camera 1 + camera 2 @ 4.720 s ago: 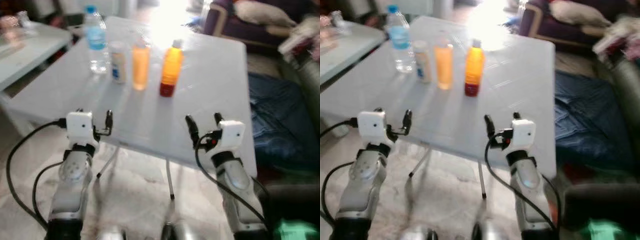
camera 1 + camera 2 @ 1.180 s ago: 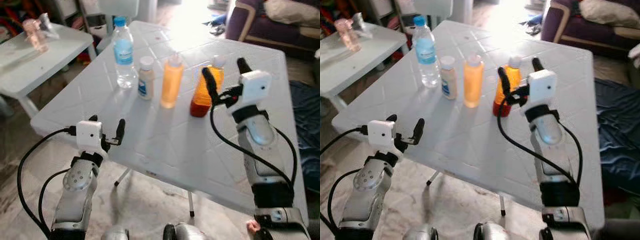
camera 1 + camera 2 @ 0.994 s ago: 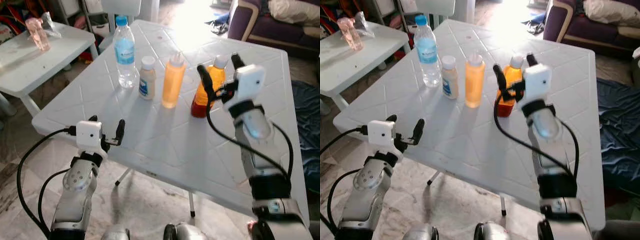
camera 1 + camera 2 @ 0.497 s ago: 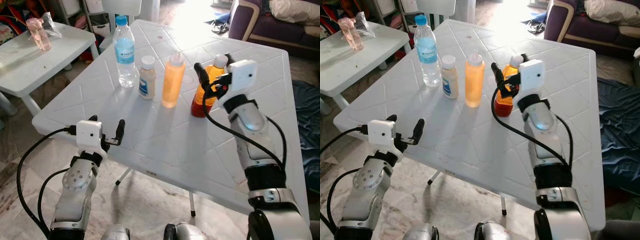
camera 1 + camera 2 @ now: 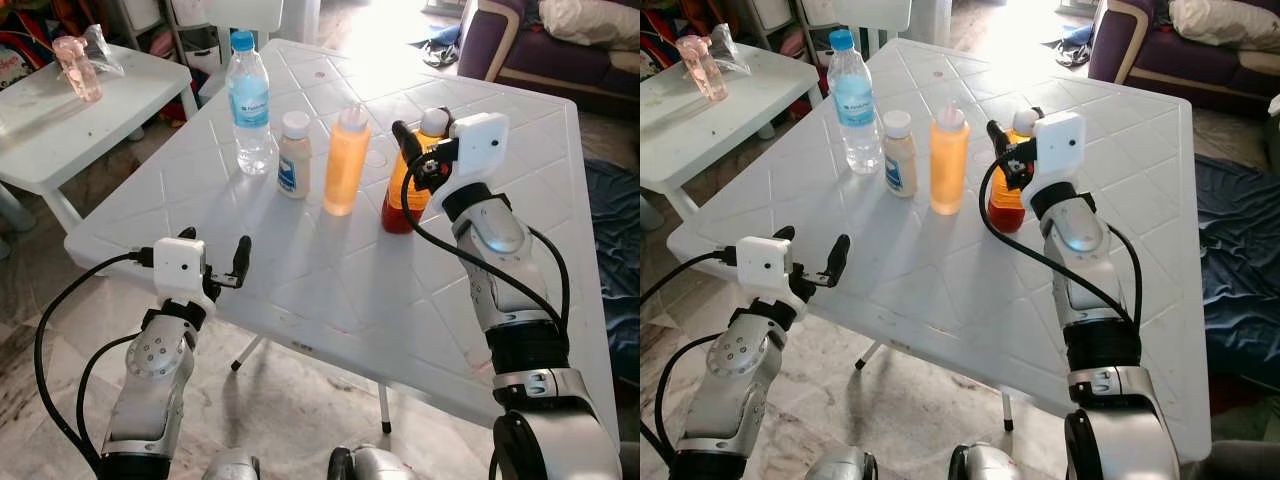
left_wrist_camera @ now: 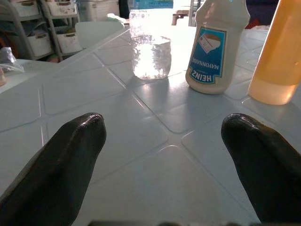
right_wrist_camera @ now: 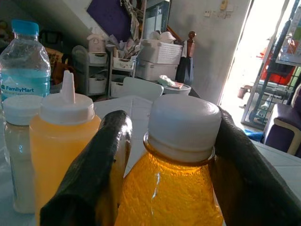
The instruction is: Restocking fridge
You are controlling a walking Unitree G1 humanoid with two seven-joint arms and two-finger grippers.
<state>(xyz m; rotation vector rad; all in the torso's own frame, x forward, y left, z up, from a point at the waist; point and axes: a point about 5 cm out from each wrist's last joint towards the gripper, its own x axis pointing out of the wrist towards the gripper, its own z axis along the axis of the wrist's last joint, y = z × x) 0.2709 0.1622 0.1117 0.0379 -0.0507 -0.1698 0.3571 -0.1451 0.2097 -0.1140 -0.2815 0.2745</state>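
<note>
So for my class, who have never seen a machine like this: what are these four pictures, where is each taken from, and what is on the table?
This is a walking robot with two silver arms, each ending in two long black fingers. Two pictures come from cameras in its head, looking down; the other two come from a camera on each wrist, looking along the fingers. On the white table stand a water bottle, a mayonnaise bottle, a squeeze bottle of orange sauce and an orange drink bottle. The right gripper has its fingers on either side of the drink bottle's neck, just under the white cap; whether they press it is unclear. The left gripper is open at the table's near edge.
</note>
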